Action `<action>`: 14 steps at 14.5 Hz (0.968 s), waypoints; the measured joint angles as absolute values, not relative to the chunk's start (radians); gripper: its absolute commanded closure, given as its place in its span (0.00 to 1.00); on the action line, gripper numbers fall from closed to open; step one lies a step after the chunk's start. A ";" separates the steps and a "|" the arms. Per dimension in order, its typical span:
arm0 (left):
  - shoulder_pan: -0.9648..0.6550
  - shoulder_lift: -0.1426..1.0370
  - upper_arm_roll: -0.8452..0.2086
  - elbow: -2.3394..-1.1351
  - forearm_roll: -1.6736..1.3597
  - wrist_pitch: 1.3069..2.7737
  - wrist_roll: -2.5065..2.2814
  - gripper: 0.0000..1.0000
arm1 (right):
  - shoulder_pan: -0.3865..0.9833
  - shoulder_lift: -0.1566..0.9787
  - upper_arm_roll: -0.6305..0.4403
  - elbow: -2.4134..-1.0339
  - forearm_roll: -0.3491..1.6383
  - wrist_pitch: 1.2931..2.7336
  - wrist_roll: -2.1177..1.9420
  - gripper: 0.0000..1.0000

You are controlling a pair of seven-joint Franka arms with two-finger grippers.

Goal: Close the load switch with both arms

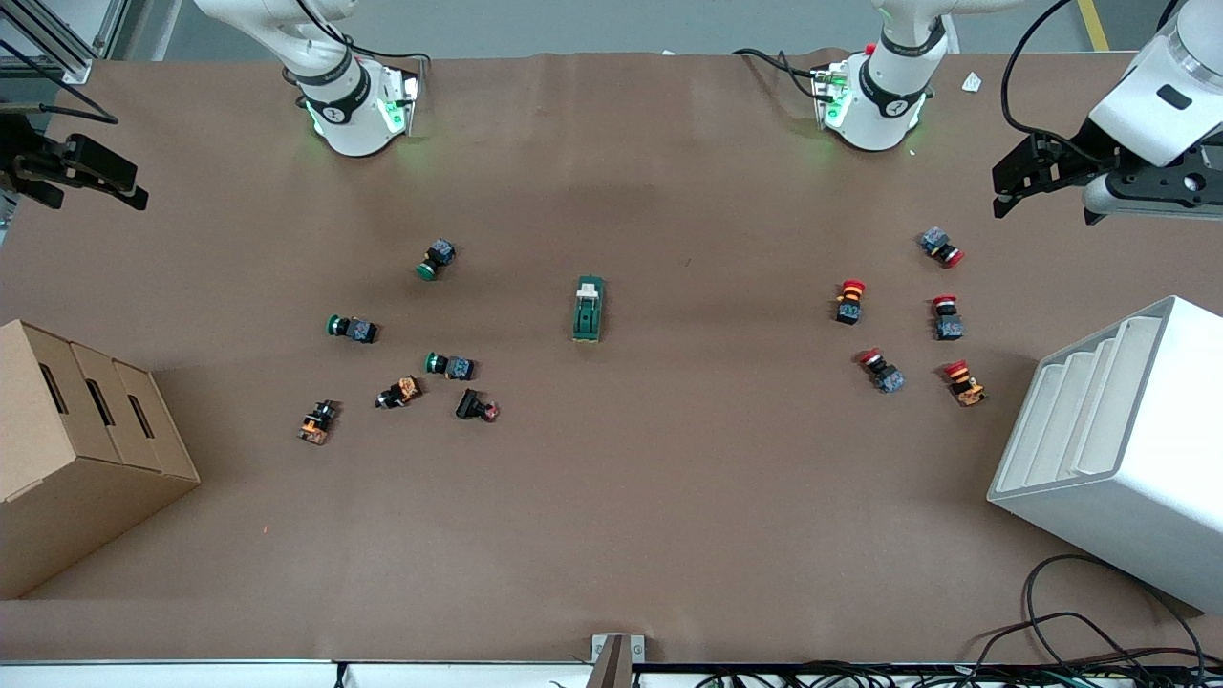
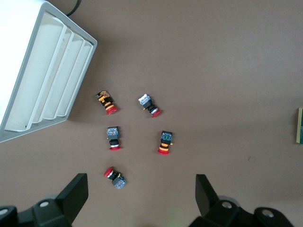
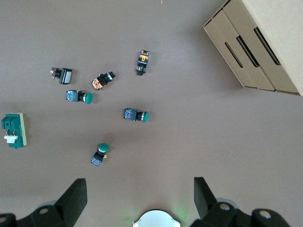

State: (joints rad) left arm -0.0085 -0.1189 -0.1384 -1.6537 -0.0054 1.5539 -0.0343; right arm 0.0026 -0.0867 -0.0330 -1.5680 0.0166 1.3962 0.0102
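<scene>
Roughly at the middle of the brown table (image 1: pixel 611 535) lies the load switch (image 1: pixel 589 309), a dark green oblong block with its white lever tab (image 1: pixel 589 285) at the end toward the robots' bases; nothing touches it. It also shows in the right wrist view (image 3: pixel 14 130), and only its edge in the left wrist view (image 2: pixel 300 125).

Both arms wait high at the table's two ends, well apart from the switch. The left gripper (image 1: pixel 1015 182) hangs over the table edge at the left arm's end, its jaws spread wide and holding nothing; its wrist view shows the two black fingers (image 2: pixel 75 191) far apart and the red-capped pushbuttons on the table. The right gripper (image 1: pixel 119 186) hovers at the right arm's end, likewise wide open and empty, its fingers (image 3: pixel 75 194) apart.

Toward the left arm's end, five red-capped pushbuttons (image 1: pixel 849 301) lie scattered, near a white slotted bin (image 1: pixel 1137 478). Toward the right arm's end lie three green-capped pushbuttons (image 1: pixel 352 329) and a few black-and-orange ones (image 1: pixel 317 421), with a brown cardboard box (image 1: pixel 57 478) at the table's edge, nearer to the front camera.
</scene>
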 measured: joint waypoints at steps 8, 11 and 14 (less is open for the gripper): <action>-0.024 -0.076 -0.183 -1.625 -0.045 1.543 -0.078 0.00 | 0.004 -0.087 -0.032 -1.568 0.017 1.399 0.010 0.00; -0.040 -0.010 -0.333 -1.622 -0.047 1.604 -0.278 0.00 | 0.006 -0.087 -0.032 -1.562 0.017 1.401 0.010 0.00; -0.057 0.061 -0.463 -1.623 -0.046 1.696 -0.510 0.00 | 0.006 -0.084 -0.034 -1.559 0.016 1.405 0.011 0.00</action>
